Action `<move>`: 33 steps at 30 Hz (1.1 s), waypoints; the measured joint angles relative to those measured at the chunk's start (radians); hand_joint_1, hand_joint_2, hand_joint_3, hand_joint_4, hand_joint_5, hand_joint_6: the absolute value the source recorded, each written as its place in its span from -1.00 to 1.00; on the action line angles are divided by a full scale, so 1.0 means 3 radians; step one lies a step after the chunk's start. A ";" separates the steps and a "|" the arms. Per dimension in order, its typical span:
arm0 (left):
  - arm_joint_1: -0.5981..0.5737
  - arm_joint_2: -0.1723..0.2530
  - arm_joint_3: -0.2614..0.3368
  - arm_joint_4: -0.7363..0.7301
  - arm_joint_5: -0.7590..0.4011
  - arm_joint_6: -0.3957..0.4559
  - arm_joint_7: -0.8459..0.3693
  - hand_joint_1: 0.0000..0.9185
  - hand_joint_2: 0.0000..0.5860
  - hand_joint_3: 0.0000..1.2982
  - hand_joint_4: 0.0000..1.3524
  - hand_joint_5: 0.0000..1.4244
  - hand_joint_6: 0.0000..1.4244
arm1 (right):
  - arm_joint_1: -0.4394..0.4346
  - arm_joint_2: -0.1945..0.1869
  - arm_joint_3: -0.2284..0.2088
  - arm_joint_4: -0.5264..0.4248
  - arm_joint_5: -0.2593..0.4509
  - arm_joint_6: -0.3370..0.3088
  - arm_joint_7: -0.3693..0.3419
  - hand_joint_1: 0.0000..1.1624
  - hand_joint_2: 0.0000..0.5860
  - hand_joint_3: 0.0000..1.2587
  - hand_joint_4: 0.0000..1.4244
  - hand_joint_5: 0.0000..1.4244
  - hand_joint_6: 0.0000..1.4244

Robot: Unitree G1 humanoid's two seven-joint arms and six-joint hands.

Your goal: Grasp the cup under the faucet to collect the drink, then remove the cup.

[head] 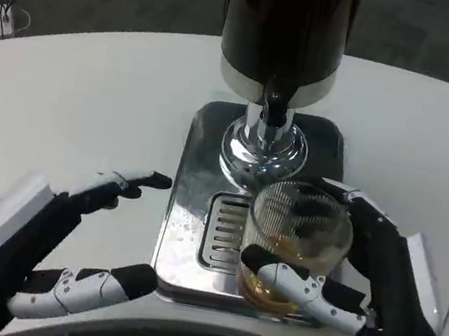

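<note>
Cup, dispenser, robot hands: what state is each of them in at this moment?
Cup: clear, upright, held, a little amber drink at the bottom, above the metal tray.
Right robot hand: wrapped around the cup.
Left robot hand: fingers spread, holding nothing, beside the tray.
Faucet: no stream visible.
Drip tray: shiny, grate beside the cup.
Dispenser: dark, upright.

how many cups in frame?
1. The cup, clear glass with some amber drink in it, is held by the right hand over the dispenser's metal tray. None seen elsewhere on the table.
</note>
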 measured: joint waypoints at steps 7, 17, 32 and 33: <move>0.0224 0.0022 -0.0002 -0.0157 0.0256 -0.0125 0.0049 -1.00 -0.72 -0.71 -0.96 -0.87 -0.68 | 0.0262 -0.0130 -0.0119 -0.0419 0.0154 0.0089 0.0292 0.58 -0.12 0.74 0.90 1.00 1.00; 0.0488 0.0022 0.0071 -0.0436 0.0467 -0.0118 0.0123 -1.00 -0.74 -0.86 -1.00 -1.00 -0.79 | 0.0649 -0.0408 -0.0364 -0.0882 0.0376 0.0095 0.0647 0.58 -0.12 0.74 0.91 1.00 1.00; 0.0792 0.0021 -0.0053 -0.0802 0.0633 -0.0068 0.0084 -1.00 -0.76 -1.00 -1.00 -1.00 -0.90 | 0.0965 -0.0697 -0.0792 -0.1356 0.0842 0.0094 0.1035 0.58 -0.12 0.74 0.92 1.00 1.00; 0.0806 0.0021 -0.0055 -0.0822 0.0641 -0.0052 0.0084 -1.00 -0.76 -1.00 -1.00 -1.00 -0.92 | 0.0969 -0.0699 -0.0802 -0.1364 0.0852 0.0094 0.1043 0.58 -0.12 0.74 0.92 1.00 1.00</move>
